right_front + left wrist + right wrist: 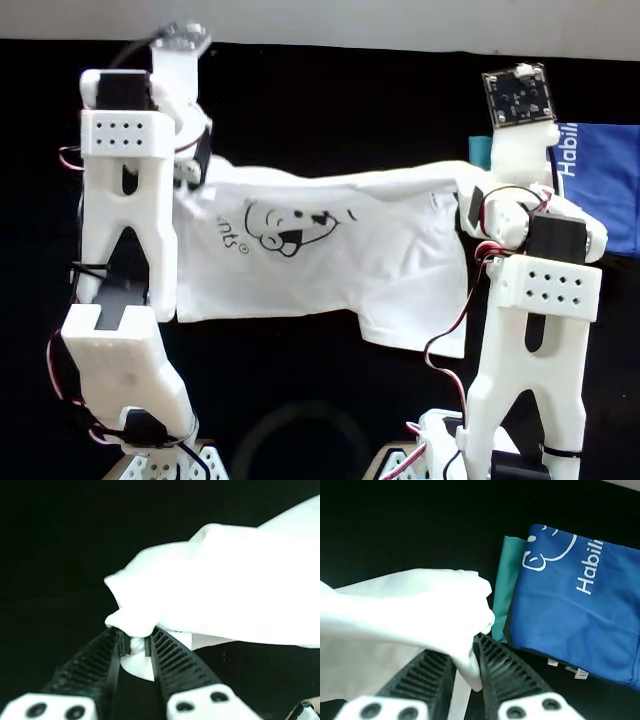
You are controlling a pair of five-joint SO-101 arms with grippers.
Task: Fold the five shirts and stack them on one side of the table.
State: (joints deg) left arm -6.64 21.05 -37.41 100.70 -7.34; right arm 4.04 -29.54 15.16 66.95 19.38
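Overhead, saw white shirt (330, 255) stretched between both arms above black table (300, 400). Found left gripper (136, 642) clamped on one corner, right gripper (465, 652) clamped on another. Noted blue shirt (580, 615) lying over teal shirt (502, 597) just beside right gripper; pale wall (380, 20) behind.

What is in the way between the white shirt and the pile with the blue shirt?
Nothing visible. The left gripper and right gripper are both shut on the white shirt. The corner held by the right gripper sits right beside the teal shirt that lies under the blue shirt, with nothing lying between them.
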